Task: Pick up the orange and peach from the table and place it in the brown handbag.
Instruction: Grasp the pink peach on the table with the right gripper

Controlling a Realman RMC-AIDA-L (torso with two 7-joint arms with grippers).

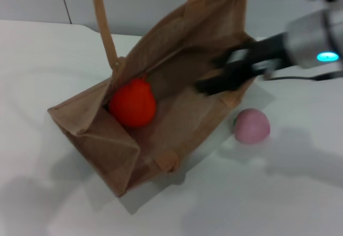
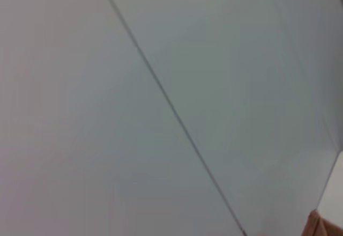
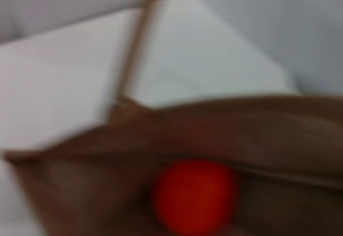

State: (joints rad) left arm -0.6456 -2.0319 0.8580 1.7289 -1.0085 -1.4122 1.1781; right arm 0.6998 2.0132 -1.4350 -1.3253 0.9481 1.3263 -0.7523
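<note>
Red-orange and bright, the orange sits inside the brown handbag, down near the far-left corner of its open mouth, and the right wrist view looks at a slant on it past the bag's rim. That half of the job looks done. Pale pink, the peach is out on the white desk, just beside the bag's right-hand wall and not yet in it.

Now the right hand: dark and blurred, it hangs over the bag's right rim with nothing between its fingers, which appear parted, though the blur makes that hard to swear to. The peach lies toward the robot and a little to the right of that hand, on the outer side of the bag wall. So the coming reach likely has to clear the rim, swing outward and drop onto the fruit. Round as it is, no axis matters.

Right arm is plainly the nearer one. The left hand is out of sight; its wrist camera shows only a pale wall and a sliver of bag.
</note>
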